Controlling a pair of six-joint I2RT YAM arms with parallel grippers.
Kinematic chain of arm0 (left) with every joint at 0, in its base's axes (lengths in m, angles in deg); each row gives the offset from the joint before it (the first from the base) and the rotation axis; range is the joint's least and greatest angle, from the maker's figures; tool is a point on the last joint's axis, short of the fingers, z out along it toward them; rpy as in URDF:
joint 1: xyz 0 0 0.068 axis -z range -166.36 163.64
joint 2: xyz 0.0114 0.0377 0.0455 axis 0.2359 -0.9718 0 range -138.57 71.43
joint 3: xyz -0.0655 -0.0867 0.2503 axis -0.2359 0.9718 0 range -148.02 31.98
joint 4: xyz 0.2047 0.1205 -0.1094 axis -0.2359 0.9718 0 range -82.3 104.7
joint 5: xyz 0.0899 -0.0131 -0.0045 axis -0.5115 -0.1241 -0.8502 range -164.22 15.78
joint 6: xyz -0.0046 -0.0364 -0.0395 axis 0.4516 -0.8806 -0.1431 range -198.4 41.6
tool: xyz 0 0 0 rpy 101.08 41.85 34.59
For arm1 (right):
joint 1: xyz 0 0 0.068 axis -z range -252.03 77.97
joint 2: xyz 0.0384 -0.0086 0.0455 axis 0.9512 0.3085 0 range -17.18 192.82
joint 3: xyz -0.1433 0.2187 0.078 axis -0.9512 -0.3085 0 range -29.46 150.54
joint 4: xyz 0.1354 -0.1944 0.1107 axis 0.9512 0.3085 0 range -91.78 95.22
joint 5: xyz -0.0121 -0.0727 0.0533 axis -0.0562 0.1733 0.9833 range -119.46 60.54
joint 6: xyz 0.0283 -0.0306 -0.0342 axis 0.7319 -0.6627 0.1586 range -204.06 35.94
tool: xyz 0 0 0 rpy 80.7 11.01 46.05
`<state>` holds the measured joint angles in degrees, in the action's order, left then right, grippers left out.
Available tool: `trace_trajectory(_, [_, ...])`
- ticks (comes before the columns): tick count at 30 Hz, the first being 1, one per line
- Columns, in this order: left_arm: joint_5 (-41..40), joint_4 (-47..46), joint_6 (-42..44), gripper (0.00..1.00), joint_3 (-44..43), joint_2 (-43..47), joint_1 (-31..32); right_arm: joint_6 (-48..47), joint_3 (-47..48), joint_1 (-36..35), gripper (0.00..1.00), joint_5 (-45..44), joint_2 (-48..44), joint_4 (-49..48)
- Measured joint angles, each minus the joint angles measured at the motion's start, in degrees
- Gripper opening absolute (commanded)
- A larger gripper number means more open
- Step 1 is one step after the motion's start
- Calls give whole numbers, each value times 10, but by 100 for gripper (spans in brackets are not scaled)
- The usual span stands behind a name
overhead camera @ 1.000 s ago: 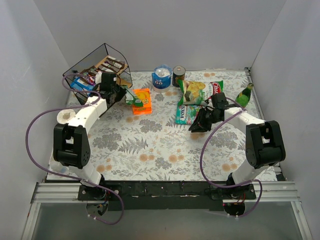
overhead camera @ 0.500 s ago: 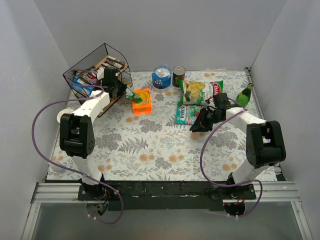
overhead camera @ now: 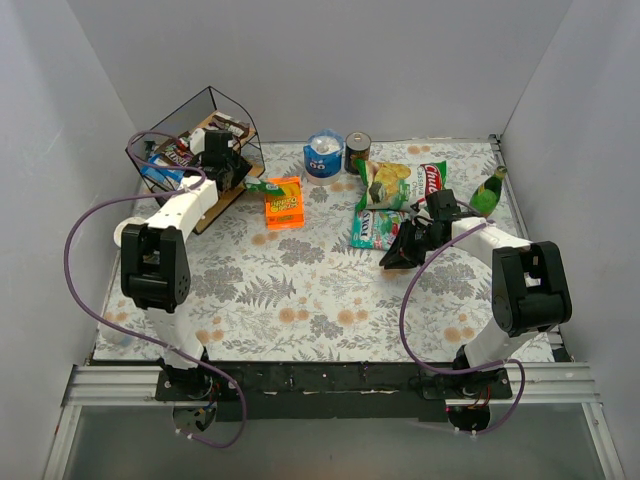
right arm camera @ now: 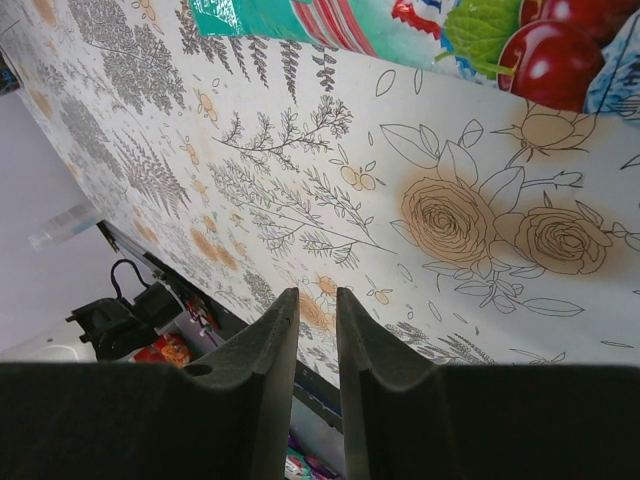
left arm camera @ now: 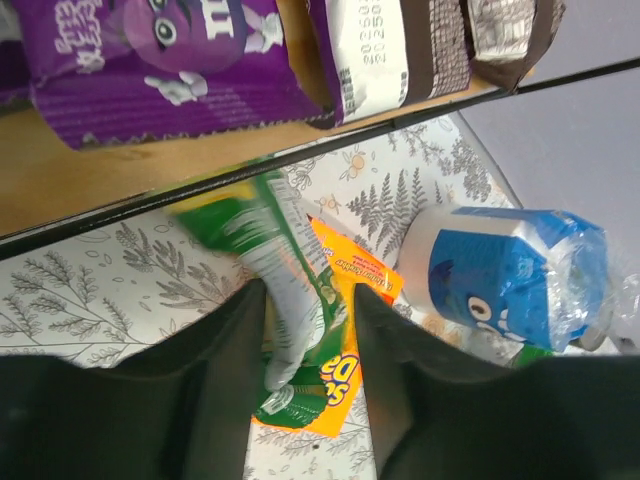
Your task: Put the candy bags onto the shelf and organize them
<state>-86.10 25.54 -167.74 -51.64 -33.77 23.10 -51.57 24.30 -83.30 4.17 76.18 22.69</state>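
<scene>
Though tiny overhead, green bag (left arm camera: 250, 225) is now free of left pincer (left arm camera: 308, 300).

Wide open over cloth (overhead camera: 300, 290) mid-table and near edge. Tight at shelf (left arm camera: 60, 190): purple bag (left arm camera: 150, 60), brown bags (left arm camera: 430, 50) filling board, wire rail (left arm camera: 400, 126) across front, orange packet (overhead camera: 284, 202) and blue can (overhead camera: 323, 155) near. Far right blocked by chip bag (overhead camera: 405, 185), teal bag (overhead camera: 372, 230), bottle (overhead camera: 488, 190).

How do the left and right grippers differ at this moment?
The left gripper has let go of a green candy bag; the right gripper holds nothing and is closed almost fully. The left gripper sits right at the edge of the shelf; the right gripper hangs over the bare table, near a teal bag. Both are dark, with two fingers.
</scene>
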Motion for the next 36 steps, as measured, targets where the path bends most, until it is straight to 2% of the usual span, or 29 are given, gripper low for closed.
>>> trace_trajectory(2, [-4, 1, 6, 54, -8, -3, 0, 0, -2, 0, 29, 0, 0, 0])
trace_trajectory(8, [-12, 5, 9, 59, -7, -3, 7, 0, -3, 0, 29, 0, 0, 0])
trace_trajectory(13, [-14, 14, -14, 63, 28, 15, 28, 0, -4, 0, 29, 0, 0, 0])
trace_trajectory(18, [-10, 14, -55, 64, 92, 33, 48, -2, -13, 1, 29, 2, 0, -2])
trace_trajectory(23, [-14, 5, -83, 49, 151, 38, 76, -4, -18, 1, 29, 8, 0, -4])
trace_trajectory(29, [-33, -16, -82, 49, 177, 38, 106, -12, -21, 1, 29, 10, 0, -5])
trace_trajectory(33, [-64, -44, -56, 58, 177, 38, 112, -13, -21, 1, 29, 12, 0, -5])
trace_trajectory(36, [-84, -73, -29, 61, 177, 38, 111, -14, -21, 1, 29, 12, 0, -5])
